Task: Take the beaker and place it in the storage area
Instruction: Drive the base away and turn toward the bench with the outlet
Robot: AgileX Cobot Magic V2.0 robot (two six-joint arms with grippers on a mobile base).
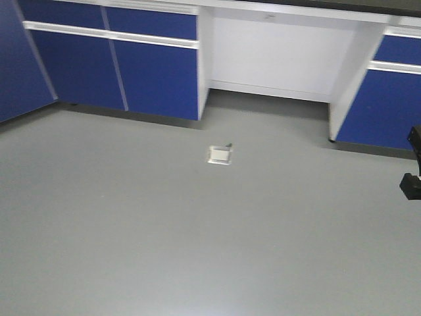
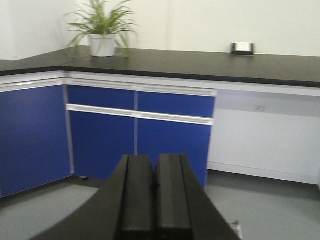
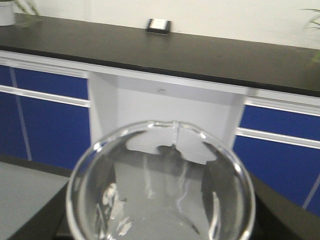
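The clear glass beaker (image 3: pixel 161 190) fills the lower half of the right wrist view, its flared rim and pouring lip facing the camera. My right gripper (image 3: pixel 162 222) is shut on it, with dark fingers (image 3: pixel 280 215) showing on both sides. The storage area, a wide matte-black benchtop (image 3: pixel 200 52), lies ahead with a white socket box (image 3: pixel 159 25) at its rear edge; both also show in the left wrist view, the benchtop (image 2: pixel 200 62) and the box (image 2: pixel 242 48). My left gripper (image 2: pixel 155 167) is shut and empty, held above the floor. A black part of the right arm (image 1: pixel 411 178) shows at the front view's right edge.
Blue cabinets (image 1: pixel 131 66) stand under the bench, with a white knee recess (image 1: pixel 270 56) between them. A potted plant (image 2: pixel 102 30) stands on the benchtop's left corner. A small metal floor plate (image 1: pixel 220 155) sits in the grey floor.
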